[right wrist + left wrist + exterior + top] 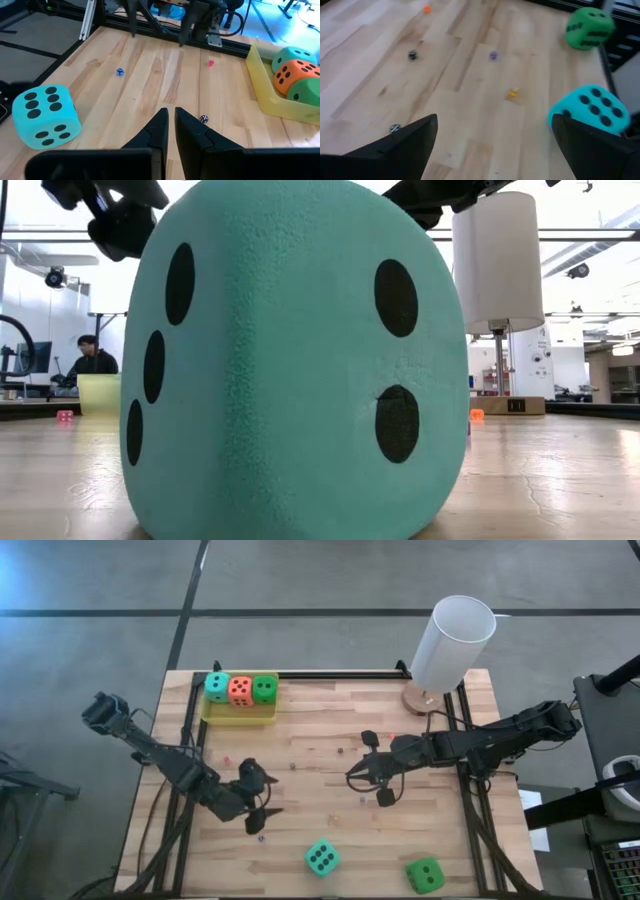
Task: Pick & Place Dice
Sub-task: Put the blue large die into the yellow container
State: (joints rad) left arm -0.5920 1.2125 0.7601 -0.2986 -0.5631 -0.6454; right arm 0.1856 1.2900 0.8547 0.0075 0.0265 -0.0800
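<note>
Three dice sit side by side in the translucent yellow tray (pixel 238 715) at the far left: teal (pixel 217 687), orange-red (pixel 240 690), green (pixel 264 689). A teal die (pixel 321 858) and a green die (pixel 425 875) rest on the wooden table near its front edge; the teal one fills the low view (pixel 300 360). My left gripper (pixel 262 795) hovers open over the table, left of the teal die (pixel 592 107), with nothing between its fingers. My right gripper (pixel 355 776) hangs shut above mid-table, pointing toward the table's left side.
A white cylinder on a round wooden base (pixel 452 645) stands at the far right corner. Tiny coloured dice lie scattered on the boards, such as a purple one (pixel 493 55) and a blue one (pixel 119 72). Black frame rails run along the table's sides. A person sits far behind (pixel 92 360).
</note>
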